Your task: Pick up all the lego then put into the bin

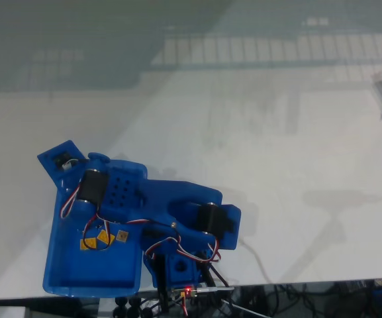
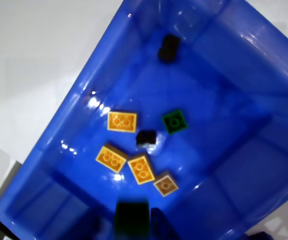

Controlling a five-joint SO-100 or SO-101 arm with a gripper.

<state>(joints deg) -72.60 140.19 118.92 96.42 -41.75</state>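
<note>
**Bricks in the blue bin, arm above it**

In the fixed view, the blue arm [image 1: 144,205] stretches from its base at the lower edge of the white surface [image 1: 257,132] toward the left, over the bin [image 1: 61,265]. The bin sits at the near left part of the surface. On its floor, a few yellow-orange bricks [image 1: 95,240] and a tan brick [image 1: 121,235] lie close together, just beside the arm's wires. The claw is hidden among the arm's parts here.

In the wrist view, the bin [image 2: 243,75] is seen from above. Three yellow-orange bricks [image 2: 122,121] cluster near the middle, with a tan brick [image 2: 165,185] beside them. A dark green brick [image 2: 174,121] and a black brick [image 2: 146,138] lie just right of that cluster. Another black brick [image 2: 168,47] rests apart, near the far wall. Another dark green brick shows at the claw's fingers at the bottom edge; I cannot tell whether the claw is wide or narrow.
</note>
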